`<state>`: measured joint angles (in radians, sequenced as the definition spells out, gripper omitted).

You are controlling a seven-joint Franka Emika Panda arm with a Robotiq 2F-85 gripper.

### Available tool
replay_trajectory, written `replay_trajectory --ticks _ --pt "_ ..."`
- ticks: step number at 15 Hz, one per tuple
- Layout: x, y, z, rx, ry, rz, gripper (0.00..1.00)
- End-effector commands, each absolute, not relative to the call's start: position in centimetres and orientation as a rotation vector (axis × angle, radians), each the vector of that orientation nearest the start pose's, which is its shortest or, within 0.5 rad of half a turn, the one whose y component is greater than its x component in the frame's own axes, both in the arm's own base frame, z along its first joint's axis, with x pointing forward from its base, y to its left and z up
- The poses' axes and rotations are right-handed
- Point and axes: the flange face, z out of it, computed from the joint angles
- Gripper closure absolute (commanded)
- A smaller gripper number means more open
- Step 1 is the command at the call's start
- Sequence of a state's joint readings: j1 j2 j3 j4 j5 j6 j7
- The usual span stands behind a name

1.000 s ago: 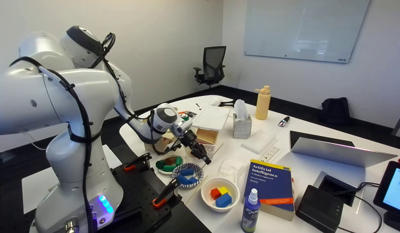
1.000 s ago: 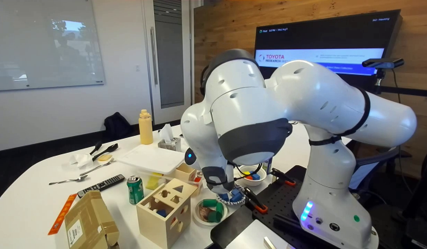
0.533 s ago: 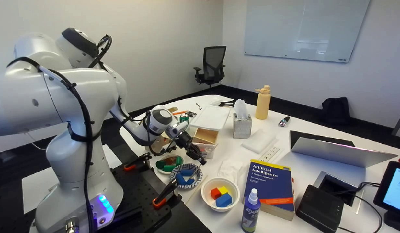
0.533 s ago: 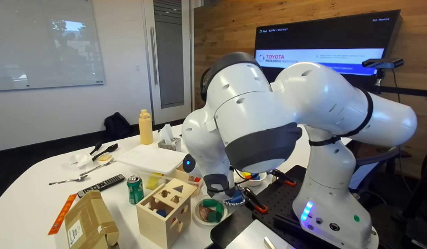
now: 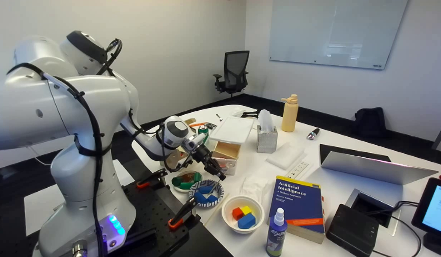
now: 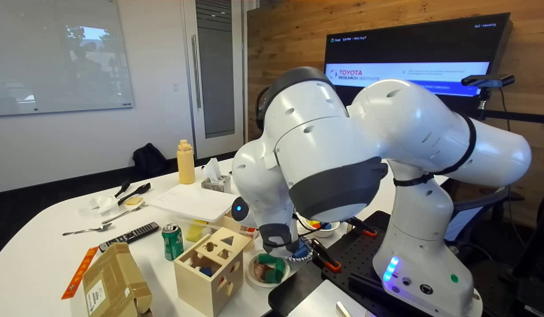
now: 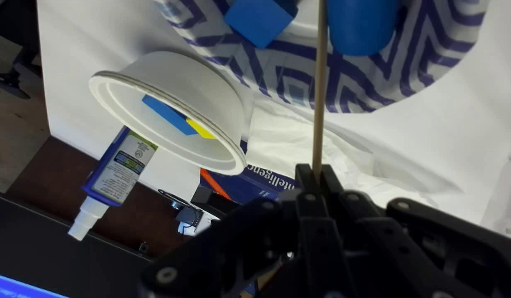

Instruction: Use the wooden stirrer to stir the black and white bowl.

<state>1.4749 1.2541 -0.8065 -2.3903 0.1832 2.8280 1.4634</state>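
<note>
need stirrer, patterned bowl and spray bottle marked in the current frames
wooden stirrer (image 7: 320,95): wrist view, middle of its visible shaft
patterned bowl (image 7: 288,72): wrist view, on its patterned wall
spray bottle (image 5: 276,235): in an exterior view, on the body below the nozzle

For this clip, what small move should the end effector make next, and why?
Probably a short, gentle sideways sweep of the wooden stirrer inside the patterned bowl, to nudge the blue blocks. In the wrist view, the end effector is shut on the stirrer, which crosses the bowl's rim and lines up between two blocks. Its far end is cut off there, so contact is unclear.
</note>
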Motion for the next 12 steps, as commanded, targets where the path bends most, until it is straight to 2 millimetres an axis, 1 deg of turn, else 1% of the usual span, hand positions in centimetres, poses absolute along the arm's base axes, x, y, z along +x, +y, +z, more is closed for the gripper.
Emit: replay_trajectory --ticks 1,7,12 --pt "40.3 10.3 0.9 2.139 -0.933 0.718 0.98" --pt "40.8 8.9 1.8 2.018 -0.991 0.771 0.98" --pt "40.3 7.9 1.3 1.968 -0.979 0.713 0.98"
